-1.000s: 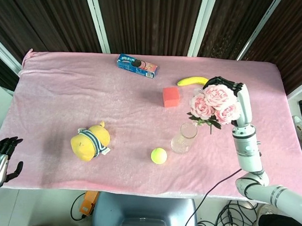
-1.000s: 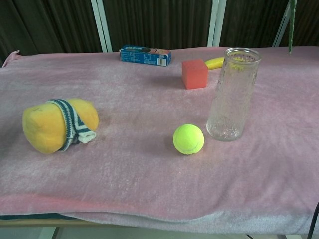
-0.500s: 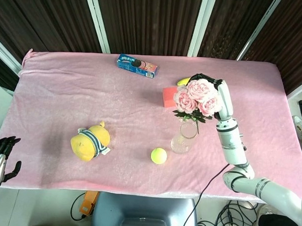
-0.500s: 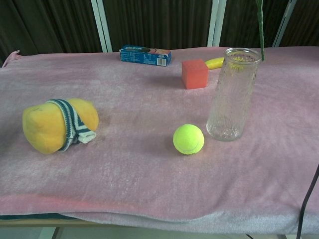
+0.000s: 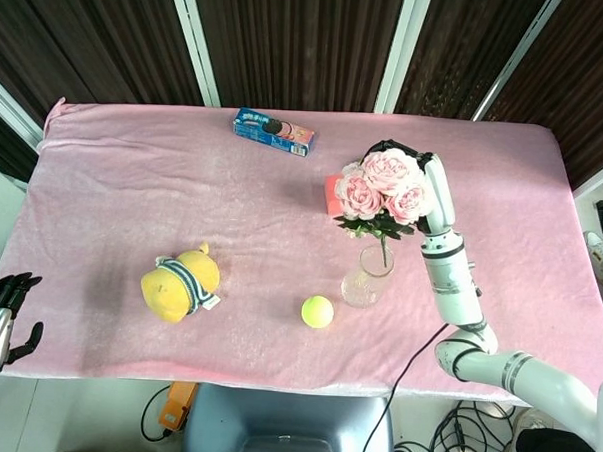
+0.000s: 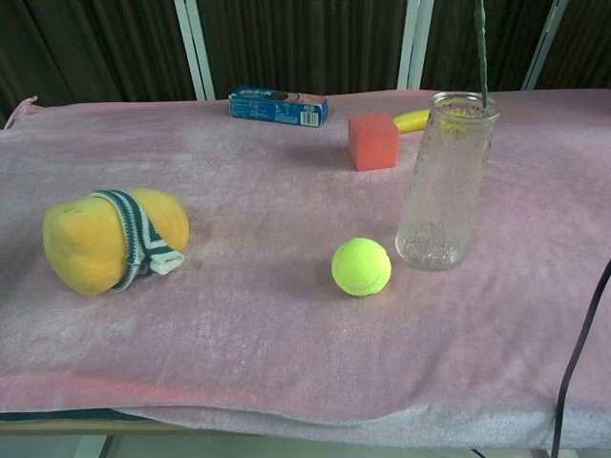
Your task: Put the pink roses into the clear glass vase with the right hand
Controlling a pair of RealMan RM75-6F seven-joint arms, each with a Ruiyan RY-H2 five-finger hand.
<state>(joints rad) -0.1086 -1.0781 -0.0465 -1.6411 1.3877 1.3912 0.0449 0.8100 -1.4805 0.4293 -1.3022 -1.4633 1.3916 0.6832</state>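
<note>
My right hand holds the bunch of pink roses in the air above the clear glass vase. In the chest view the green stem hangs straight down, and its tip reaches the rim of the vase at the right side of the mouth. The blooms and the hand are out of that view. The vase stands upright on the pink cloth. My left hand hangs off the table's left front corner with its fingers apart and nothing in it.
A yellow tennis ball lies just left of the vase. A red cube and a banana sit behind it. A blue biscuit packet lies at the back, a yellow plush toy at the front left.
My right hand has carried the roses leftward, from right of the vase to directly over it. The stem tip now reaches the vase's rim. The left hand stayed put.
</note>
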